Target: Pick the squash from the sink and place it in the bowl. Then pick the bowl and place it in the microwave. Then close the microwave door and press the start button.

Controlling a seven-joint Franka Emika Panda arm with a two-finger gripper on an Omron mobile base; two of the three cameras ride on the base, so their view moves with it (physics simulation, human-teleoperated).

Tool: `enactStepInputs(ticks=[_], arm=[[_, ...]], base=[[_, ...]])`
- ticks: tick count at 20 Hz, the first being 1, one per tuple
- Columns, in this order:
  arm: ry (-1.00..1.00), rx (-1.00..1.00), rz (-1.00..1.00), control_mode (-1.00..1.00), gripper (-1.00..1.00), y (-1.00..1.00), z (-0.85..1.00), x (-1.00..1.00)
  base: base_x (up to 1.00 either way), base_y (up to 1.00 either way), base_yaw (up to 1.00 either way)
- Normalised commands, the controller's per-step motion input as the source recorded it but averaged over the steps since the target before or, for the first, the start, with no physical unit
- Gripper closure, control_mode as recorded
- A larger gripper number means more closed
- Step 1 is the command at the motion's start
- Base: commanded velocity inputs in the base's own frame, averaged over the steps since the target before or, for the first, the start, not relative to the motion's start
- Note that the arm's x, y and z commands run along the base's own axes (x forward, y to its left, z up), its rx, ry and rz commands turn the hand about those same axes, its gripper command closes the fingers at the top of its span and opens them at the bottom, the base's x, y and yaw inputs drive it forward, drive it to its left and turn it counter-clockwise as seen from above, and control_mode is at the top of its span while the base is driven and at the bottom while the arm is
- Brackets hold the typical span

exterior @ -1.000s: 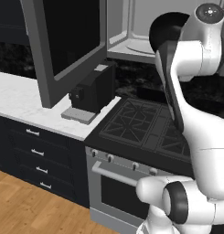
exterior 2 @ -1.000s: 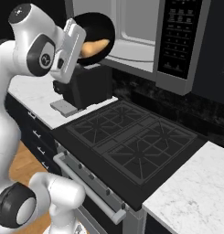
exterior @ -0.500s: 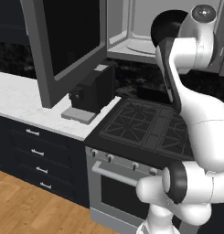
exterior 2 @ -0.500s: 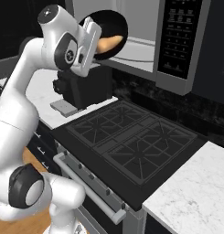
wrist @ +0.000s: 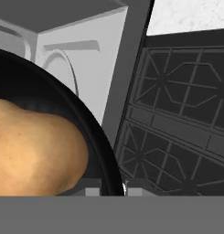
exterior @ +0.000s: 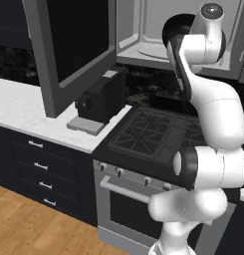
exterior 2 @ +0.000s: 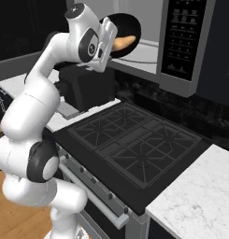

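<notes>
We are carrying the bowl [exterior 2: 121, 33] up at the open mouth of the microwave [exterior 2: 148, 51], with our hand [wrist: 112, 188] clenched on its rim and the squash [exterior 2: 124, 42] riding inside it. In the hand view the squash [wrist: 35, 148] is lying against the black wall of the bowl [wrist: 97, 137], close to the edge we are pinching.

The bowl is looking steeply tipped beside the microwave opening, so the squash could roll out over the rim and fall toward the stove [exterior 2: 134, 144] below the microwave. A rim pinch is also a thin hold, so the bowl may be swivelling or slipping if it clips the microwave frame. The microwave door [exterior: 76, 50] is standing wide open left of the microwave; we judge it should not obstruct us.
</notes>
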Motion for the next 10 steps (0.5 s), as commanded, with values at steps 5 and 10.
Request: enactStepInputs(ticks=[5, 10], arm=[[0.00, 0.00, 0.03, -1.00, 1.00, -0.19, -0.16, 0.65], [0.00, 0.00, 0.03, -1.00, 1.00, -0.23, -0.40, 0.49]], base=[[0.00, 0.00, 0.00], [0.00, 0.00, 0.00]])
